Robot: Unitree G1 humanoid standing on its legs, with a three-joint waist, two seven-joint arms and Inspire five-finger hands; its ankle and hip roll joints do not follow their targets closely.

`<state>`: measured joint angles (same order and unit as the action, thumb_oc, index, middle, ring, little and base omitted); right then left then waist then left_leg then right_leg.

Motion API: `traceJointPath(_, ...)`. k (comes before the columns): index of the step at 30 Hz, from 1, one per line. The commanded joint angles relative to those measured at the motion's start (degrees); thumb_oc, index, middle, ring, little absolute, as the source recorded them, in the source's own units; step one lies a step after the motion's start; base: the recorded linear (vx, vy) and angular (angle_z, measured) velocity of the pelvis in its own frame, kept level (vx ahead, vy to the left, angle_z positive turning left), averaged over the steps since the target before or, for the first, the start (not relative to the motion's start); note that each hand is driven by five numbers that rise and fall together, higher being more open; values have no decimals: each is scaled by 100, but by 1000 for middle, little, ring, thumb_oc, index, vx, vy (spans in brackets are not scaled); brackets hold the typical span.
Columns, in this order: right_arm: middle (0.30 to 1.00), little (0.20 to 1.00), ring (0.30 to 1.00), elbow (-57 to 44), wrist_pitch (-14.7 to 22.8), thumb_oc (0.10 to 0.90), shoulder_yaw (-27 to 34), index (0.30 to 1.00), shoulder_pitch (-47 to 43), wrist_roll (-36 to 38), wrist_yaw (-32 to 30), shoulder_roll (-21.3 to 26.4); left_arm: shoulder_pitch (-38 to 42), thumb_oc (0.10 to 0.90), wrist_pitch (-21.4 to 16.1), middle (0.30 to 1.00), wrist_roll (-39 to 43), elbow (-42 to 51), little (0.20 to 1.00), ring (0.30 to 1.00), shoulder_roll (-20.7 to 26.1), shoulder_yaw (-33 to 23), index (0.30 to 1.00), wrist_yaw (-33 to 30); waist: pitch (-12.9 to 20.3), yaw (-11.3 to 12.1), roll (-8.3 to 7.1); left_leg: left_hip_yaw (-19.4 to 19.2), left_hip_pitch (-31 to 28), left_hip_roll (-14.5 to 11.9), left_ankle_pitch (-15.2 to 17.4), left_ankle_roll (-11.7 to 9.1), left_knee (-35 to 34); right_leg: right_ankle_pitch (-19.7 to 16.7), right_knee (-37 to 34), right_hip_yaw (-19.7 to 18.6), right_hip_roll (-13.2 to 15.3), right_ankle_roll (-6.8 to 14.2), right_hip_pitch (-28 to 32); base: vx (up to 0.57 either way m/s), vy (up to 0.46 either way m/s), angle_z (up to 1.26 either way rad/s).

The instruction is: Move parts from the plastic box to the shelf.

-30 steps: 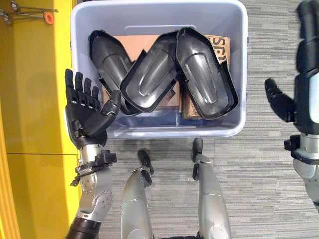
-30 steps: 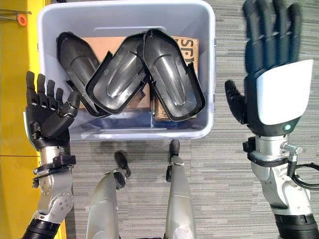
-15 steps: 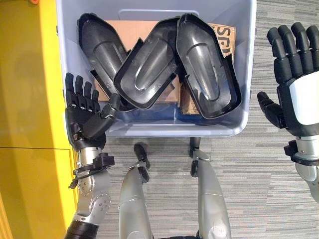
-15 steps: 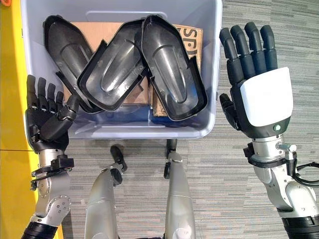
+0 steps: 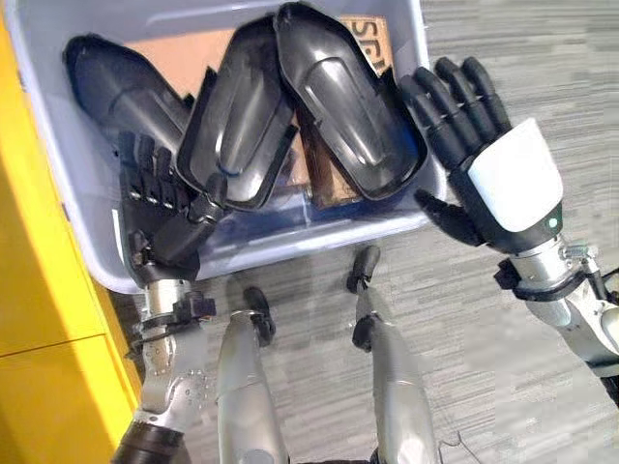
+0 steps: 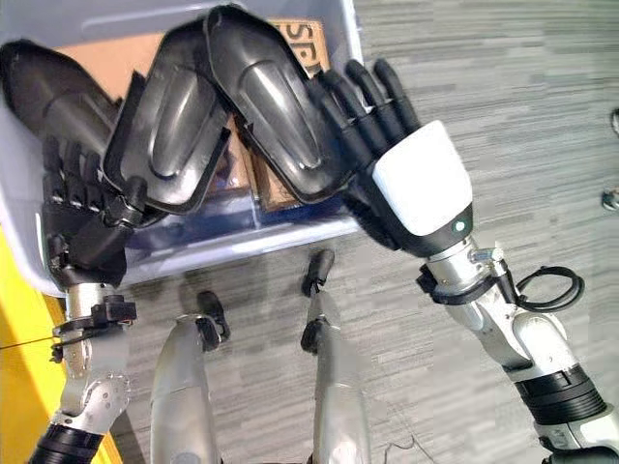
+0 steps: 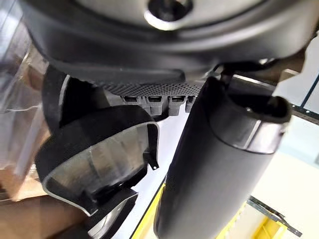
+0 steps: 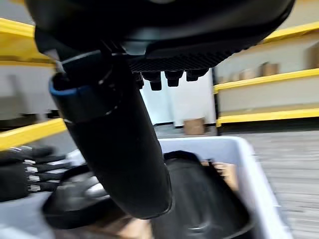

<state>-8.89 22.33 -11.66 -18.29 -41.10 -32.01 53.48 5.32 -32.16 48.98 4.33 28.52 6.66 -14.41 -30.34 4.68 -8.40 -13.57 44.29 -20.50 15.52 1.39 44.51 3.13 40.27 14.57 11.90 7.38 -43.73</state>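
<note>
Three black parts overlap on cardboard in the plastic box.

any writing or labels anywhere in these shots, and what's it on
Cardboard in the plastic box: a few large dark letters at its far edge, cut off by the black part lying over them, so no whole word can be read.
I can make out no other words, numbers or signs.
</note>
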Motion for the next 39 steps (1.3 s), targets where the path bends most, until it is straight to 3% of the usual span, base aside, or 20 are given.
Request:
traceJointPath(1, 1000, 1000, 1000, -222, 212, 900, 721, 1000, -290, 629, -537, 241, -468, 900, -657, 1000, -186, 551, 1000, 1000, 6, -325, 1000, 603, 54, 368, 29, 585, -319, 984, -887, -142, -1695, 1164, 744, -274, -514, -150, 970, -104, -294, 34)
traceJointPath(2, 1000, 1000, 1000, -238, 238, 900, 837, 1000, -208, 605, -563, 220, -451, 900, -645, 1000, -140, 539, 1000, 1000, 15, -361, 1000, 711, 54, 384, 25, 577, -243, 993, -1102, -147, -1819, 1077, 569, -219, -649, -241, 1065, -88, -510, 69)
traceJointPath(4, 1000, 1000, 1000, -272, 385, 900, 1054, 1000, 126, 460, -648, 87, -579, 900, -728, 1000, 138, 440, 1000, 1000, 48, -466, 1000, 1041, 54, 384, -27, 734, -117, 1106, -1315, -414, -1880, 1229, -13, -177, -892, -340, 1360, -66, -343, 68)
traceJointPath(6, 1000, 1000, 1000, -311, 470, 900, 889, 1000, -137, 405, -458, -6, -675, 900, -994, 1000, 654, 279, 1000, 1000, 0, -520, 1000, 1236, 54, 466, 108, 889, 209, 850, -1743, -696, -1999, 1575, 288, -44, -908, -493, 923, -109, -82, 14)
traceJointPath(8, 1000, 1000, 1000, -339, 385, 900, 686, 1000, -395, 434, -167, -61, -733, 900, -1021, 1000, 686, 225, 1000, 1000, -39, -481, 1000, 1373, 54, 509, 172, 942, 211, 767, -1745, -786, -1955, 1803, 588, -33, -884, -558, 846, -22, -35, -19)
traceJointPath(10, 1000, 1000, 1000, -339, 320, 900, 504, 1000, -651, 415, 27, -137, -739, 900, -995, 1000, 625, 266, 1000, 1000, -98, -420, 1000, 1395, 54, 555, 260, 1000, 342, 689, -1925, -744, -1980, 1859, 905, 99, -907, -723, 550, -65, -77, -34)
traceJointPath(11, 1000, 1000, 1000, -345, 301, 900, 426, 1000, -637, 369, 92, -188, -803, 900, -987, 1000, 592, 266, 1000, 1000, -142, -381, 1000, 1422, 54, 535, 251, 1051, 235, 765, -1770, -749, -1897, 1975, 1049, 81, -834, -696, 566, -50, -71, -15)
traceJointPath(15, 1000, 1000, 1000, -294, 152, 900, 363, 1000, -698, 205, 114, -250, -770, 900, -902, 1000, 657, 305, 1000, 1000, -185, -363, 1000, 1558, 54, 591, 375, 1079, 260, 770, -2029, -687, -2102, 1837, 1164, 177, -867, -816, 275, -59, -29, 5)
traceJointPath(16, 1000, 1000, 1000, -228, 114, 900, 321, 1000, -649, 134, 23, -260, -841, 900, -895, 1000, 680, 295, 1000, 1000, -189, -318, 1000, 1620, 54, 562, 381, 1103, 115, 854, -1888, -719, -2059, 1930, 1204, 96, -848, -773, 364, -82, -17, 6)
traceJointPath(17, 1000, 1000, 1000, -215, 105, 900, 352, 1000, -670, 125, -5, -251, -820, 900, -904, 1000, 696, 295, 1000, 1000, -183, -332, 1000, 1652, 54, 587, 412, 1095, 195, 804, -2039, -678, -2135, 1815, 1198, 161, -880, -833, 237, 29, -21, 10)
traceJointPath(18, 1000, 1000, 1000, -190, 70, 900, 350, 1000, -607, 103, -44, -239, -875, 900, -915, 1000, 715, 276, 1000, 1000, -179, -314, 1000, 1689, 54, 554, 386, 1097, 49, 866, -1894, -705, -2114, 1895, 1201, 101, -844, -769, 358, -86, -16, 12)
traceJointPath(19, 1000, 1000, 1000, -183, 54, 900, 373, 1000, -640, 101, -48, -218, -822, 900, -921, 1000, 729, 265, 1000, 1000, -182, -334, 1000, 1714, 54, 579, 418, 1073, 112, 817, -2053, -664, -2213, 1774, 1179, 170, -871, -830, 244, 34, 2, 4)
traceJointPath(23, 1000, 1000, 1000, -118, -27, 900, 386, 1000, -587, 67, 1, -142, -848, 900, -859, 1000, 747, 271, 1000, 1000, -179, -359, 1000, 1759, 54, 551, 423, 1073, -128, 921, -1900, -684, -2233, 1865, 1209, 89, -817, -769, 388, -18, 1, 5)
traceJointPath(26, 1000, 1000, 1000, -9, -98, 900, 405, 1000, -587, 14, -116, -86, -812, 900, -801, 1000, 768, 273, 1000, 1000, -159, -391, 1000, 1812, 54, 597, 460, 1078, -83, 892, -2042, -636, -2309, 1736, 1213, 168, -825, -826, 287, 4, -15, 0)
traceJointPath(27, 1000, 1000, 1000, 9, -107, 900, 384, 1000, -558, 0, -146, -77, -844, 900, -789, 1000, 770, 262, 1000, 1000, -158, -380, 1000, 1818, 54, 574, 433, 1093, -184, 950, -1894, -668, -2253, 1841, 1227, 102, -793, -761, 401, 67, -10, 1)
traceJointPath(29, 1000, 1000, 1000, 134, -124, 900, 395, 1000, -567, -121, -506, -44, -841, 900, -813, 1000, 793, 249, 1000, 1000, -144, -361, 1000, 1885, 54, 591, 444, 1109, -242, 977, -1879, -645, -2274, 1806, 1214, 110, -778, -754, 427, 11, -22, 10)
traceJointPath(30, 1000, 1000, 1000, 149, -122, 900, 425, 1000, -620, -105, -562, -31, -806, 900, -816, 1000, 791, 261, 1000, 1000, -131, -370, 1000, 1887, 54, 620, 473, 1097, -158, 925, -2022, -613, -2333, 1694, 1196, 179, -804, -818, 323, -50, -26, 7)
traceJointPath(32, 1000, 1000, 1000, 169, -96, 900, 453, 1000, -639, -65, -658, -8, -833, 900, -821, 1000, 787, 250, 1000, 1000, -119, -351, 1000, 1907, 54, 597, 450, 1104, -284, 992, -1856, -636, -2276, 1787, 1198, 114, -766, -754, 451, 13, -11, 4)
traceJointPath(33, 1000, 1000, 1000, 156, -68, 900, 548, 1000, -717, -5, -773, 1, -784, 900, -807, 1000, 783, 279, 1000, 1000, -109, -365, 1000, 1936, 54, 630, 489, 1096, -226, 951, -1991, -594, -2342, 1657, 1162, 187, -796, -821, 368, 15, -7, 5)
traceJointPath(39, 1000, 1000, 1000, -234, 222, 900, 1003, 1000, -652, 225, -1086, -174, -867, 900, -680, 1000, 670, 411, 1000, 1000, -179, -393, 1000, 1875, 54, 612, 537, 1068, -418, 1014, -1912, -556, -2352, 1654, 1161, 141, -767, -819, 500, 1, 5, 3)
